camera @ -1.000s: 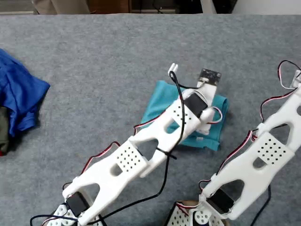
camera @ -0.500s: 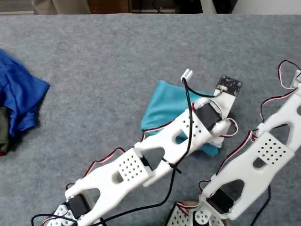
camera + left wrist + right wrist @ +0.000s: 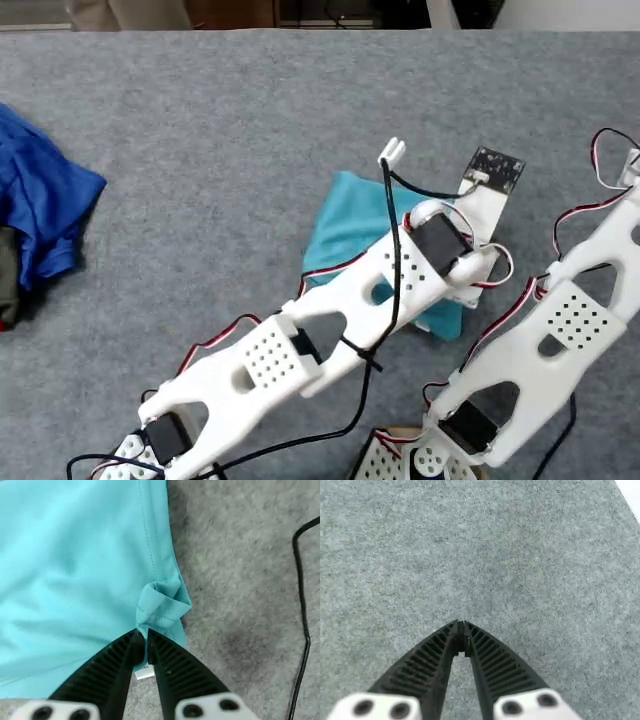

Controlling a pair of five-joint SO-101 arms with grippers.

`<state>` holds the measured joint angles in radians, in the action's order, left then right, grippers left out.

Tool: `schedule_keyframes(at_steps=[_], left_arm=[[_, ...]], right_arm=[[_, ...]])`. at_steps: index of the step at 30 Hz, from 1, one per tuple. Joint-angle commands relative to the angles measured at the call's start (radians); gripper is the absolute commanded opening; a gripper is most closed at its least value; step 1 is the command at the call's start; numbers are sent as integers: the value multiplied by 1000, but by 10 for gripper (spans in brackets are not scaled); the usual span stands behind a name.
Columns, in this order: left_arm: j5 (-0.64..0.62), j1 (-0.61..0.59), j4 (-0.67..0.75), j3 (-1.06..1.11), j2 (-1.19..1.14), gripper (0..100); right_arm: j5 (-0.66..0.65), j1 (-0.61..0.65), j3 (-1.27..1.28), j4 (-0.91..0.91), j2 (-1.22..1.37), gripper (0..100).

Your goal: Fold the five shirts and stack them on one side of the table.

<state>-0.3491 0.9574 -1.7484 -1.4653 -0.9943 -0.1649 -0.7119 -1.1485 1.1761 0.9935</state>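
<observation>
holds a bunched hem corner of the teal shirt point(image 3: 75, 555) in the left pincer point(image 3: 145, 639), clamped tight; cloth spreads ahead of its tips; right pincer point(image 3: 461, 631) closed, empty.

Teal shirt point(image 3: 345, 225) partly hidden under left arm point(image 3: 270, 350) — blue shirt point(image 3: 40, 200) cut by edge

White, hole-dotted plastic arms point(image 3: 270, 350) — black servos point(image 3: 438, 240), red and black cables point(image 3: 299, 580) — black ribbed tools point(image 3: 144, 636) on white screw-holed mounts point(image 3: 200, 709)
</observation>
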Motion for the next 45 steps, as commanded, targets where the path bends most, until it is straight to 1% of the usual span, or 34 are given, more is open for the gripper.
schedule_keyframes(at_steps=[1, 4, 11, 14, 17, 20, 23, 24, 25, 29, 34, 41, 45], left_arm=[[3, -5, -11, 58, 102, 57], [2, -8, -11, 103, 131, 106], [2, -3, -11, 121, 206, 71], [3, -37, -11, 118, 263, 71], [3, -129, -8, 121, 300, 68], [8, -229, 29, 137, 269, 67], [9, -315, 110, 150, 194, 67], [9, -334, 140, 157, 160, 67], [9, -348, 169, 157, 122, 67], [18, -371, 253, 157, -10, 67], [94, -377, 298, 157, -122, 67], [164, -442, 324, 161, -142, 67], [190, -468, 319, 166, -143, 67]], right_arm=[[-8, -4, -61, -11, -12, 6], [-8, -4, -61, -11, -12, 6], [-8, -4, -61, -6, -12, 6], [-34, 10, -64, 17, -13, 6], [-123, 73, -150, 144, -13, 6], [-193, 162, -320, 367, -24, 6], [-245, 246, -470, 574, -33, 6], [-256, 275, -498, 615, -33, 6], [-255, 292, -495, 614, -38, 5], [-272, 326, -361, 612, -76, 5], [-321, 349, -81, 612, -245, 5], [-436, 403, 367, 606, -602, 5], [-482, 449, 591, 572, -725, 5]])
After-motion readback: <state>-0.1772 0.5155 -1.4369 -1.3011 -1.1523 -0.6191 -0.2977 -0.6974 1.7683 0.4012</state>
